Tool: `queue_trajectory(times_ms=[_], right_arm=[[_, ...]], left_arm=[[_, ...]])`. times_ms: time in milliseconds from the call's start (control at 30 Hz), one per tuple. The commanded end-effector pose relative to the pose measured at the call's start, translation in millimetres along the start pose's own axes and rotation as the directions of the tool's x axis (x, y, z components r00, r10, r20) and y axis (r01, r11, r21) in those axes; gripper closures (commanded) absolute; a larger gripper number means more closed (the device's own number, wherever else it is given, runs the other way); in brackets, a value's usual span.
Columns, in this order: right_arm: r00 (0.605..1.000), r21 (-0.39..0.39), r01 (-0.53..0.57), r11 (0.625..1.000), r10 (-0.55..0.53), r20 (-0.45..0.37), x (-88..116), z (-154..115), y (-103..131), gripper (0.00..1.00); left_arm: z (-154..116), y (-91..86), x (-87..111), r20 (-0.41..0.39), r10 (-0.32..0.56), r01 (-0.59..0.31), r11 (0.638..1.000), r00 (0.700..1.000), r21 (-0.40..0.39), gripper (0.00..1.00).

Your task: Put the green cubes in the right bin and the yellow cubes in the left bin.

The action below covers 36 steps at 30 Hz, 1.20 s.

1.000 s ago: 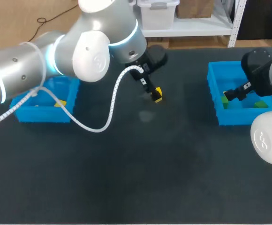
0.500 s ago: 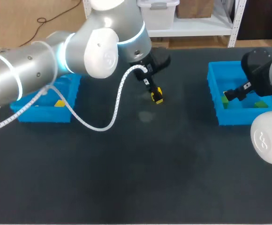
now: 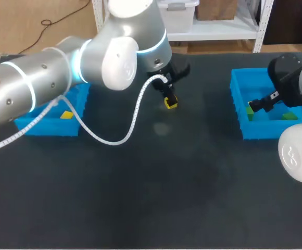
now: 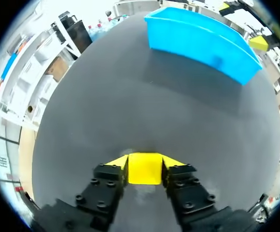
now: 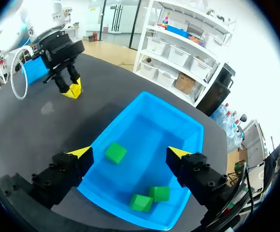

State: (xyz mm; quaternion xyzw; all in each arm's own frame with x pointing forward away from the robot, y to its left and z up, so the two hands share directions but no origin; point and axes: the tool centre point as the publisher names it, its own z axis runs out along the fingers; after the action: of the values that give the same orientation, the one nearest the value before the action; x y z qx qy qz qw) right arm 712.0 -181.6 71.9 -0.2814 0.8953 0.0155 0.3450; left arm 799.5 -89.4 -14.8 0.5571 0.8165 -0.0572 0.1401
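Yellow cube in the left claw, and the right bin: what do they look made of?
Yellow cube: hard plastic or painted wood, can't tell which; flat matte faces, straight edges, no squash in the grip. Right bin: likely moulded plastic; even blue, thin smooth walls, faint sheen.

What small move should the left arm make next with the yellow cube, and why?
Probably lift it slightly off the table. The yellow cube sits between the jaws of the left arm, which seem to touch both its sides, and the left bin lies some way off.
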Motion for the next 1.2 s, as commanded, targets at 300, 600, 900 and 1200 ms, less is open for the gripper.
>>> queue_trajectory(times_ms=[300, 600, 900, 1200], right_arm=[[1.000, 0.003, 0.000, 1.000, 0.000, -0.001, 0, 0, 0, 0.00], [1.000, 0.003, 0.000, 1.000, 0.000, -0.001, 0, 0, 0, 0.00], [1.000, 0.003, 0.000, 1.000, 0.000, -0.001, 0, 0, 0, 0.00], [1.000, 0.003, 0.000, 1.000, 0.000, -0.001, 0, 0, 0, 0.00]], left_arm=[[-97, 60.3, 48.3, 0.205, -0.274, 0.325, 0.900, 0.940, -0.289, 1.00], [-184, 91.0, 148.5, 0.287, -0.489, 0.566, 0.695, 0.824, -0.443, 1.00], [-207, 92.3, 239.9, 0.330, -0.651, 0.715, 0.507, 0.684, -0.481, 1.00], [-203, 83.7, 261.9, 0.231, -0.740, 0.748, 0.504, 0.632, -0.432, 0.60]])
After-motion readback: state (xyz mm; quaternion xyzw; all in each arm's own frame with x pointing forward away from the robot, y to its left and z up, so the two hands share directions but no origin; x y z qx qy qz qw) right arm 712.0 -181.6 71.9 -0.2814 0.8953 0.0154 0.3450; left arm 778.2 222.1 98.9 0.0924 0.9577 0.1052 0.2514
